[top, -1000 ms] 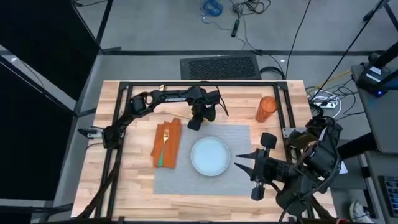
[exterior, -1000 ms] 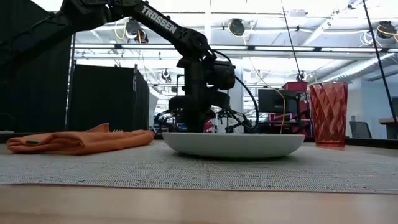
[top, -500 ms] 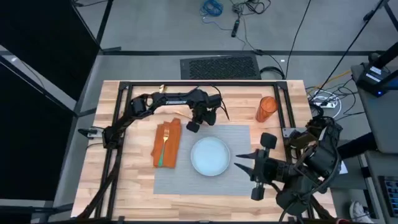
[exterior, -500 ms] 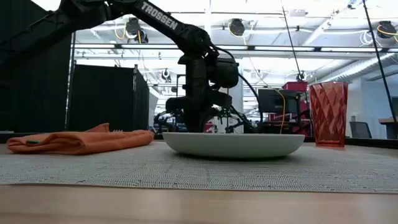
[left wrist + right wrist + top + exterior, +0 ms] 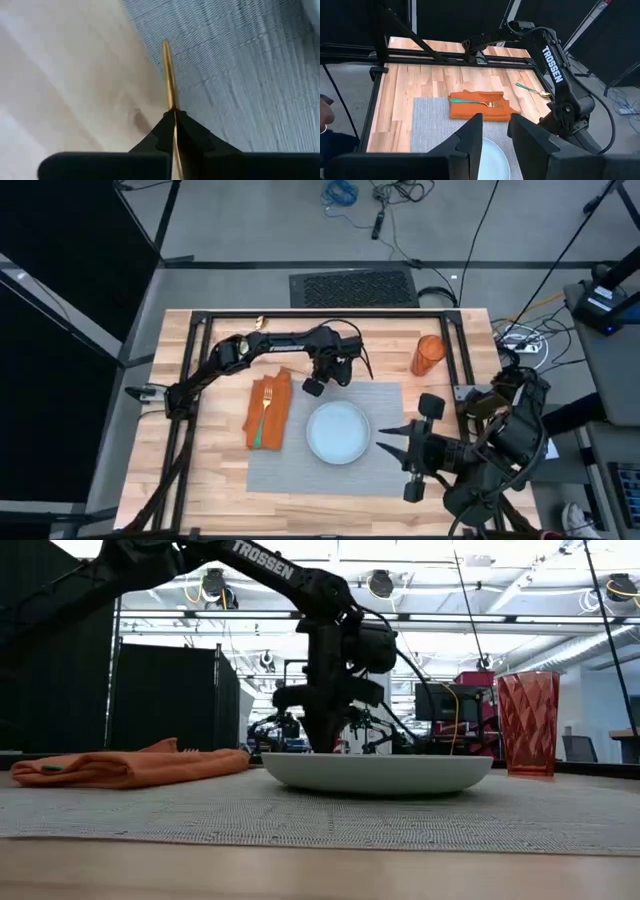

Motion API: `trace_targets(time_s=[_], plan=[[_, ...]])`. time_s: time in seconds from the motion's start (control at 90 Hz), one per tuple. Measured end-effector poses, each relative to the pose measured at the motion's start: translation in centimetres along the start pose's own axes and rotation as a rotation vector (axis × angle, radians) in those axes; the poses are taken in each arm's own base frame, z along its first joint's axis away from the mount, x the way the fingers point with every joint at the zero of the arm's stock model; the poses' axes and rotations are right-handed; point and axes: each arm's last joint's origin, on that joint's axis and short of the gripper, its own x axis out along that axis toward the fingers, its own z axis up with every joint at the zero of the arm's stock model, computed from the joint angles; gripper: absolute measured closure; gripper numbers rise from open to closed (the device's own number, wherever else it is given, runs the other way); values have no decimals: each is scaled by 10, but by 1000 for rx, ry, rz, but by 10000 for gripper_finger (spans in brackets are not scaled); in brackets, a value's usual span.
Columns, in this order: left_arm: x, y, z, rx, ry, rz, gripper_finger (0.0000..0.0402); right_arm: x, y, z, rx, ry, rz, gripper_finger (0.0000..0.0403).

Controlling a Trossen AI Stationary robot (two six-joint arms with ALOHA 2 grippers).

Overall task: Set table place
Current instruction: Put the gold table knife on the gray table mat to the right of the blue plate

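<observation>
So the left gripper (image 5: 174, 131) is pinching a thin gold utensil (image 5: 168, 75) over the placemat's (image 5: 385, 402) far edge on the table (image 5: 210, 470), behind the plate (image 5: 338, 431). I'm guessing it's needing laying beside that plate next. Right gripper (image 5: 494, 131) is waiting parted nearby

Plate (image 5: 338, 431) on the placemat (image 5: 385, 403), napkin (image 5: 267, 413) with fork (image 5: 265, 406) left, cup (image 5: 428, 355) behind right.

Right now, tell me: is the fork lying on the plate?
No. In the high view the fork lies on the orange napkin, beside the plate, which holds nothing.
</observation>
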Motion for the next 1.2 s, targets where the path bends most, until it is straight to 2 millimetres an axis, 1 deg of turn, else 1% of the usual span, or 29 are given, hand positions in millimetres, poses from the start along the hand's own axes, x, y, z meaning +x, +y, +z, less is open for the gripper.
trace_targets(time_s=[0.156, 0.322, 0.4, 0.522, 0.578, 0.678, 0.789, 0.878, 0.956, 1.078, 1.2], plan=[[-10, 2, 3, -6, -6, 29, 398, 0, 0, 0, -1, 0, 0, 316], [-28, 2, 8, -10, -26, 63, 400, 0, 0, 0, -2, 0, 0, 316], [-35, 1, 7, -22, -24, 66, 400, 0, 0, 0, -2, 0, -1, 316], [-59, -4, 3, -43, -51, 93, 401, 0, 0, 0, -4, 0, -1, 316], [-72, -11, 2, -37, -44, 111, 401, 0, 0, 0, -7, 0, -1, 316], [-85, -24, 7, -9, -35, 160, 401, 0, 0, 0, -6, 0, -1, 316], [-94, -39, 12, -4, -37, 154, 401, 0, 0, 0, -5, -2, 0, 316], [-94, -45, 14, -18, -30, 146, 401, 0, 0, 0, 0, -1, 0, 316], [-94, -51, 11, -18, -3, 125, 401, 0, 0, 0, 16, -1, 0, 316], [-105, -56, 9, -14, -35, 146, 401, 0, 1, 0, 30, 3, 6, 316], [-111, -51, 5, -29, -57, 163, 401, 0, 1, -1, 55, 24, 32, 316]])
